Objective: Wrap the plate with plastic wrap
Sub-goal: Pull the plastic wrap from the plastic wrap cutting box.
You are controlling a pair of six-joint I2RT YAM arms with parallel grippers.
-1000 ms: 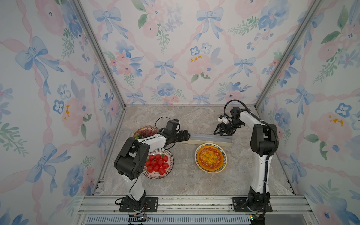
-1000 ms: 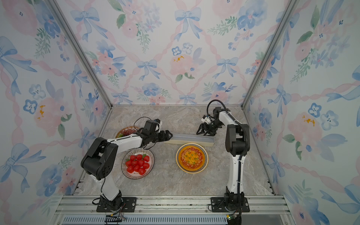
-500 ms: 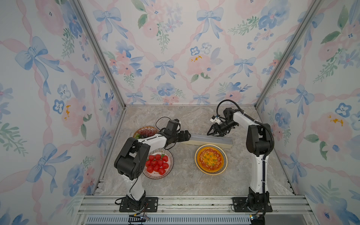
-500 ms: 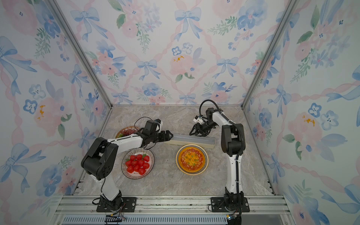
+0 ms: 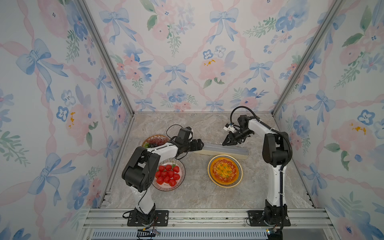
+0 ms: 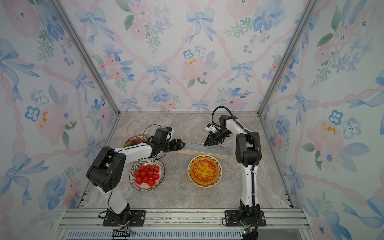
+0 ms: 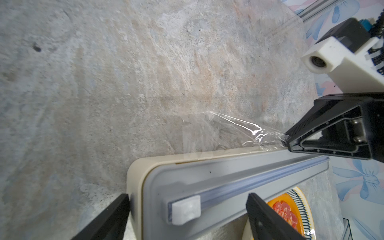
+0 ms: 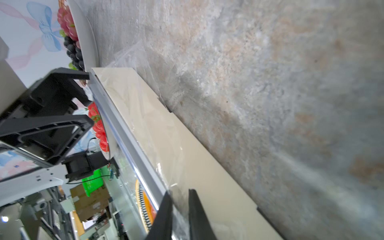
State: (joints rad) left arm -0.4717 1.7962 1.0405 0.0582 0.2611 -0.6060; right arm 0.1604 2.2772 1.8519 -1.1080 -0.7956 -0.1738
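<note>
Right gripper, both top views: we see the right gripper [image 5: 225,143] pinched shut, its tips down at the far long edge of the box [image 5: 226,150], roughly midway along it.
Left gripper, both top views: the left gripper [image 6: 180,144] sits at the box's left end with its jaws spread wide around it.
Plate, both top views: the plate [image 5: 208,172] with the orange food lies just beside the box's near side, apart from both grippers.
Plastic wrap, left wrist view: the plastic wrap [image 7: 239,128] rises from the box's far edge in a crinkled, glossy sheet and runs straight into the closed tips of the right gripper [image 7: 287,142], which grasps it.
Left gripper, left wrist view: its fingers [image 7: 116,209] lie against both long sides of the box [image 7: 228,176] end, gripping it.
Plastic wrap, right wrist view: clear film drapes over the cream side of the box [image 8: 197,166] and onto the table [image 8: 291,104], and passes between the right fingers [image 8: 195,207].
</note>
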